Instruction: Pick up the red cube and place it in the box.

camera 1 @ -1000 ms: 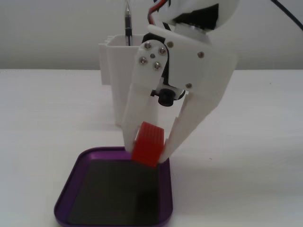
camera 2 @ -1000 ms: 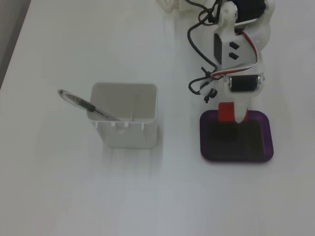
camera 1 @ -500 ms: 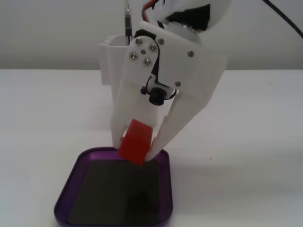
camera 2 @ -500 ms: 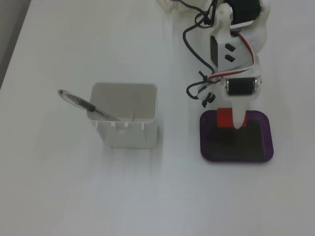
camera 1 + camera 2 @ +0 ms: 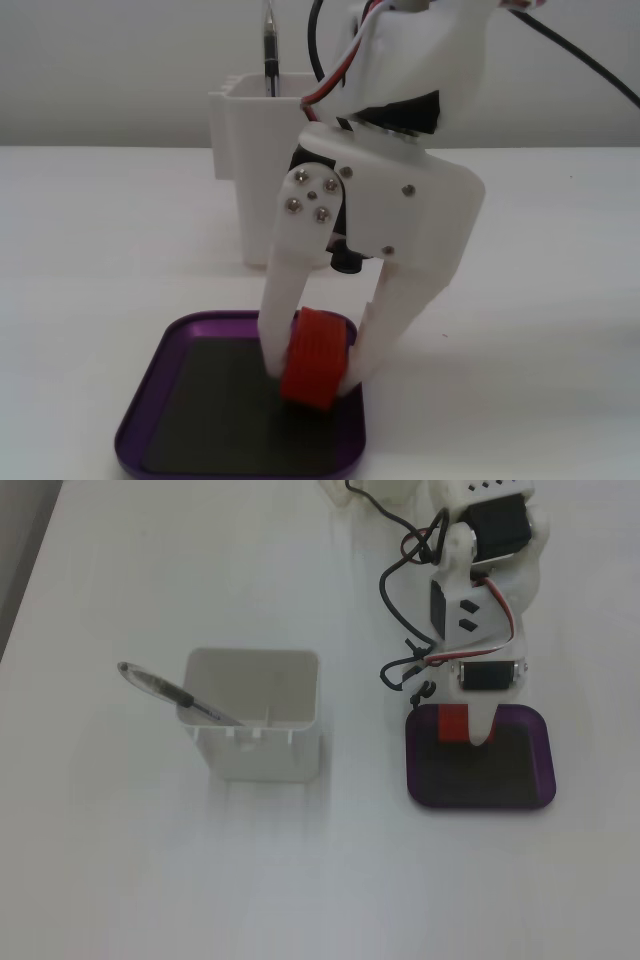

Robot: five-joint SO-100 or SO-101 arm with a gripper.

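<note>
The red cube [image 5: 316,356] is a small ribbed red block held between my white fingers. My gripper [image 5: 313,372] is shut on it and holds it low over the right part of the box [image 5: 160,369], a shallow purple tray with a dark inside. I cannot tell whether the cube touches the tray floor. In a fixed view from above, the cube [image 5: 452,723] shows at the tray's [image 5: 525,790] near-arm edge, with my gripper [image 5: 462,734] reaching over the rim from the top of the picture.
A tall white plastic container [image 5: 250,170] with a pen [image 5: 269,55] in it stands behind the tray. From above the container [image 5: 258,725] is left of the tray, with the pen [image 5: 168,692] leaning out to the left. Black and red cables [image 5: 405,590] hang by the arm.
</note>
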